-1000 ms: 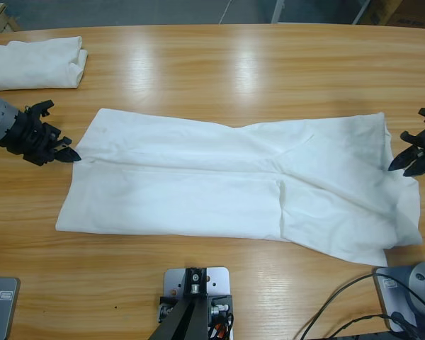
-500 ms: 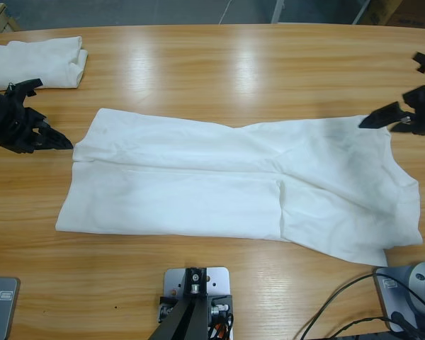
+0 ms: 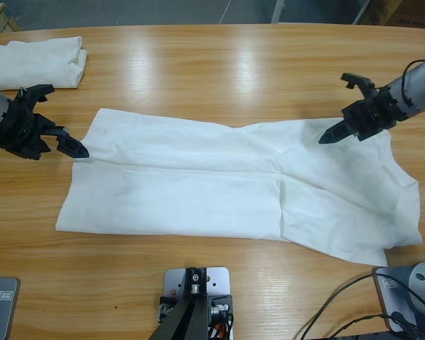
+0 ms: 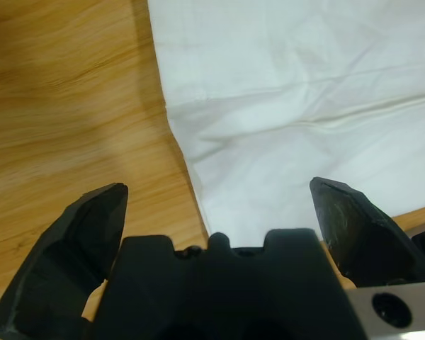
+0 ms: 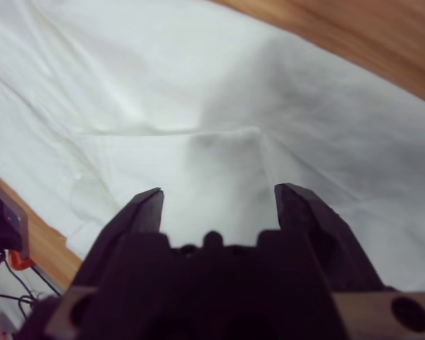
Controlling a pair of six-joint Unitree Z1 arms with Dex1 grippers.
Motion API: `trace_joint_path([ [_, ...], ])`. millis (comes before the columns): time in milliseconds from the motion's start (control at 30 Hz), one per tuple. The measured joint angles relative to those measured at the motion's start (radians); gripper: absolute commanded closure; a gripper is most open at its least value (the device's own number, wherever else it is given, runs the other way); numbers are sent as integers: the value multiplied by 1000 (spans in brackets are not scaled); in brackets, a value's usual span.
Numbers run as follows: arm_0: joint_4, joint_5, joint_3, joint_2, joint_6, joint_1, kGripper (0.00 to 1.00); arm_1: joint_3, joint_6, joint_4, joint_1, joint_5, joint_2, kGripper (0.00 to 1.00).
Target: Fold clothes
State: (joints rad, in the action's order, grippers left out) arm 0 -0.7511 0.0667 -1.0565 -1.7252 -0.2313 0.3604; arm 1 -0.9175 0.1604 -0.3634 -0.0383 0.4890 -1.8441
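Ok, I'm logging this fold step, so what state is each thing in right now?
T-shirt: spread flat on the table, partly folded lengthwise, not gripped.
Second white garment: folded, lying at the table's far corner.
Left tool: open, at the shirt's edge.
Right tool: open, over the shirt's other end.

We see a large white T-shirt (image 3: 241,188) spread lengthwise across the wooden table (image 3: 219,71), partly folded with creases along its middle. At its left edge our left gripper (image 3: 64,142) sits with jaws apart. Our right gripper (image 3: 347,117) hangs over the shirt's upper right part. A folded white garment (image 3: 34,62) lies at the table's far left corner.
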Motion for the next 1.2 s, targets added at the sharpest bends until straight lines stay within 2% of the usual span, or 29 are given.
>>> trace_joint_path([
  [233, 0, 0, 0, -4, 0, 0, 0, 0, 4, 42, 4, 0, -50, 381],
  [300, 2, 0, 0, -5, -5, 0, 0, -1, 4, 51, 4, -2, -66, 461],
  [367, 6, 0, 0, -11, -12, 0, 0, -5, 4, 56, 4, -2, -78, 489],
  [400, 7, 0, 0, -14, -15, 0, 0, -8, 5, 56, 4, -2, -81, 541],
  [433, 7, 0, 0, -18, -17, 0, 0, -10, 6, 56, 4, -2, -83, 674],
  [500, 7, 0, 0, -21, -18, 0, 0, -14, 9, 56, 4, -2, -88, 836],
  [567, 7, 0, 0, -23, -19, 0, 0, -19, 12, 57, 4, -2, -95, 880],
  [900, 12, 0, 0, -34, -34, 0, 0, -25, 32, 60, 4, -4, -111, 880],
  [933, 12, 0, 0, -34, -35, 0, 0, -25, 32, 60, 4, -8, -111, 863],
  [1033, 12, 0, 1, -34, -42, 0, 0, -25, 32, 58, 18, -35, -98, 576],
  [1067, 12, 0, 2, -34, -43, 0, 0, -25, 32, 55, 30, -48, -91, 539],
  [1200, 12, 0, 4, -34, -44, 0, 0, -24, 26, 41, 60, -84, -59, 556],
])
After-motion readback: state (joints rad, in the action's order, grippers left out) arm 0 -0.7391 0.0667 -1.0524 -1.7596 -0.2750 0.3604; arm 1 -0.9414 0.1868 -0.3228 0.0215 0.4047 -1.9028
